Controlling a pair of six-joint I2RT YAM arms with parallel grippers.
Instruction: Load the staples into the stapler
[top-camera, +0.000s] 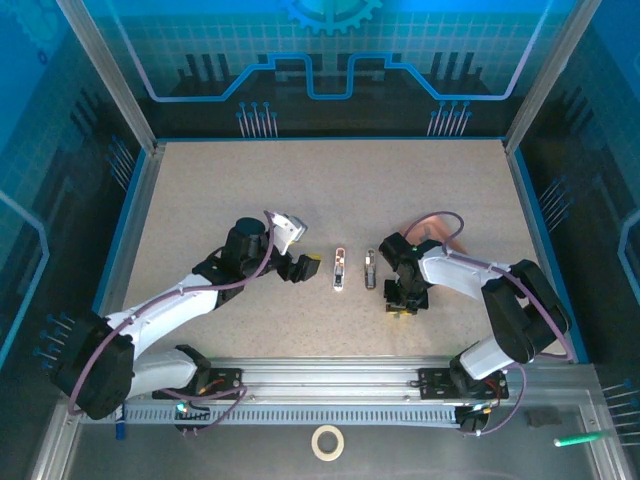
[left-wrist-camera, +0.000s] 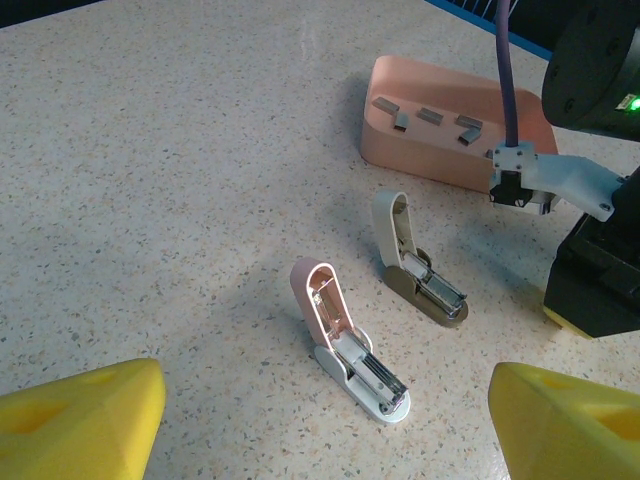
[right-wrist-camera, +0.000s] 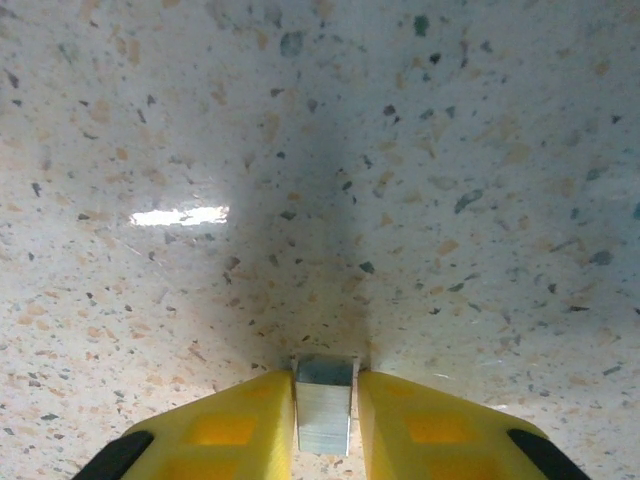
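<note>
1. Speckled table (top-camera: 200, 200) carries all the items, inside a blue-lit enclosure.
2. The stapler (left-wrist-camera: 350, 345) lies mid-table with its lid hinged up, so the silver channel is exposed for loading.
3. A beige stapler (left-wrist-camera: 420, 270) lies just beside it, also open.
4. The pink tray (left-wrist-camera: 450, 150) behind both holds the spare staples (left-wrist-camera: 430, 115), away from the loading area.
5. The right jaws are part open around one staple strip (right-wrist-camera: 325, 400), between the yellow fingers (right-wrist-camera: 230, 435). The strip rests on bare table on the beige stapler's far side from the stapler, so it still needs carrying across to the channel.
6. The left jaws stand wide open, yellow fingertips (left-wrist-camera: 85, 420) apart, near the stapler but clear of it. They are probably placed to steady its body.
</note>
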